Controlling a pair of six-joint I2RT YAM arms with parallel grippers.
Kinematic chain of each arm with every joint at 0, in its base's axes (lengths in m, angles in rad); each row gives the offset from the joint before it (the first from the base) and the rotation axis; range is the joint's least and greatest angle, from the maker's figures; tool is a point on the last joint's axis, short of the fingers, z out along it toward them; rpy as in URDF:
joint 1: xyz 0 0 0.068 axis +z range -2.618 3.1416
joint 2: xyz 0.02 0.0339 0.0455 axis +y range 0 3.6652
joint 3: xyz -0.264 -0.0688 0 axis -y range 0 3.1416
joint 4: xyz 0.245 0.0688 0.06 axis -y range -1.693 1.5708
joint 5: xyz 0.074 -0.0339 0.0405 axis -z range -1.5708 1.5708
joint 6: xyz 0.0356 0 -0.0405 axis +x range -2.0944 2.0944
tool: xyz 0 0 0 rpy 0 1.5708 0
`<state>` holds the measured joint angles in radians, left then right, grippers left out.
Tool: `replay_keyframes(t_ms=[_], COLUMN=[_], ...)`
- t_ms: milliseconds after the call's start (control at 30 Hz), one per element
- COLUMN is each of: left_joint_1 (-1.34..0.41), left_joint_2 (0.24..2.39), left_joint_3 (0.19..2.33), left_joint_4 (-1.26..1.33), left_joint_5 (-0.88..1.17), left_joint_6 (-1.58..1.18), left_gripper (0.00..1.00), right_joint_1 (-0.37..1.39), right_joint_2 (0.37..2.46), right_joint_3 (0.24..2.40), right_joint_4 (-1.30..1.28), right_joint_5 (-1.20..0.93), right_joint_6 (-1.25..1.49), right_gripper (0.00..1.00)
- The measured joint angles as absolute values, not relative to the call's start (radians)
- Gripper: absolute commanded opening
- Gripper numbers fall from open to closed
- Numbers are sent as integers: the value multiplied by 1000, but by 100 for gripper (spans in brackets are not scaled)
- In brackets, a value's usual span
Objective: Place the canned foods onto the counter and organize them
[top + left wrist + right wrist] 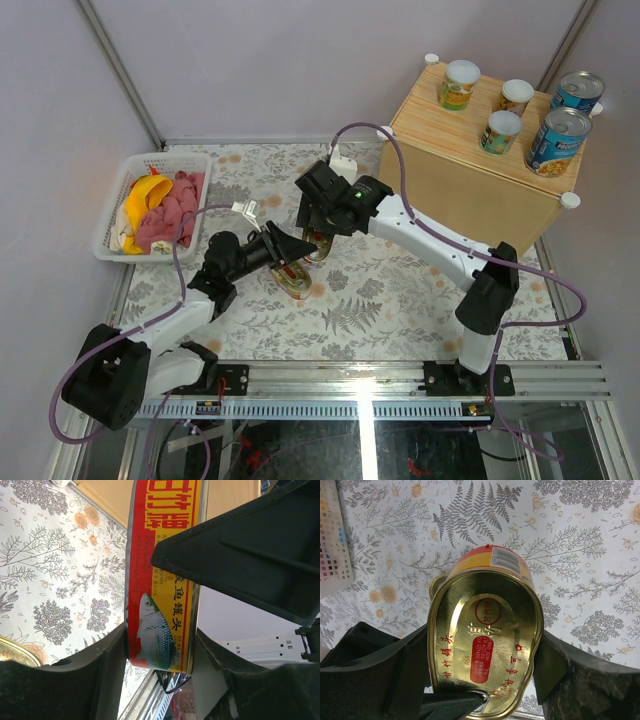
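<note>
Five cans on counter. Left gripper, right gripper both clamp one oval tin; second tin off counter.

top: overhead, down | wrists: close, perhaps sharing one tin

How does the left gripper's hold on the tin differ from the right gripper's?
The left gripper clamps the tin across its flat faces; the right grips the same tin across its oval's narrow width. The tin shows its fish-printed side label to the left wrist camera and its gold face to the right. It has a red-and-yellow side label.
</note>
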<state>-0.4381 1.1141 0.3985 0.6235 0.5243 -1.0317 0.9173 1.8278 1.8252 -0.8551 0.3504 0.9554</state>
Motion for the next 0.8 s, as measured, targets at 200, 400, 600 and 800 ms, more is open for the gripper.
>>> replay_keyframes(t_ms=[200,400,600,800], left_joint_1=[-439,-439,-439,-439], left_joint_2=[1120,1130,1144,1159], left_joint_3=[402,419,426,426], left_joint_4=[629,632,648,659], left_joint_5=[527,529,540,541], left_joint_6=[-1032,-1028,-1035,-1043], left_gripper=[0,0,0,0], right_joint_1=[914,906,897,882], right_joint_2=[1822,1801,1787,1763], right_joint_3=[1818,1800,1794,1791], right_joint_4=[-846,-829,-825,-825], right_joint_5=[348,347,339,330], right_joint_6=[940,924,894,876], right_gripper=[61,76,88,92])
